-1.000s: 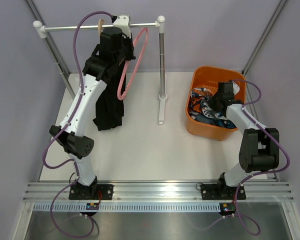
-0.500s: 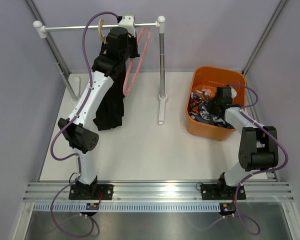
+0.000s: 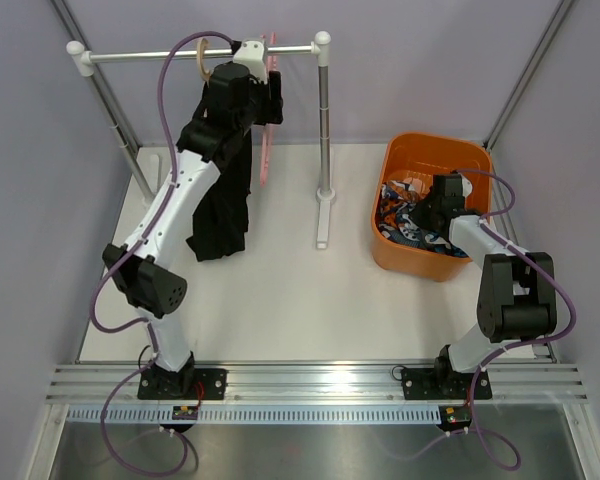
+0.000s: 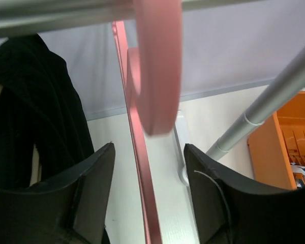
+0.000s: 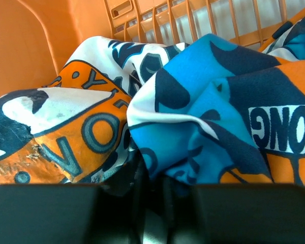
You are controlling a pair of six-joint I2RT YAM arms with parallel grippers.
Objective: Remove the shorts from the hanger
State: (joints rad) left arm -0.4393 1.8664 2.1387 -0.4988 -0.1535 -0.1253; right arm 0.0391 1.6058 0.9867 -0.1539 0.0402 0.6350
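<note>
Pale tabletop, grey walls. Left gripper spread wide astride pink hanger; right gripper down in patterned shorts, grip unclear.

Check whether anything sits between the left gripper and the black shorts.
The pink hanger sits in the gap of the open left gripper. The black shorts hang just past its finger on the wrist view's left side; nothing visible lies between that finger and them.

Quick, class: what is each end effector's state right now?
Left end effector: open, astride the hanger.
Right end effector: slightly open, down in the patterned shorts.
</note>
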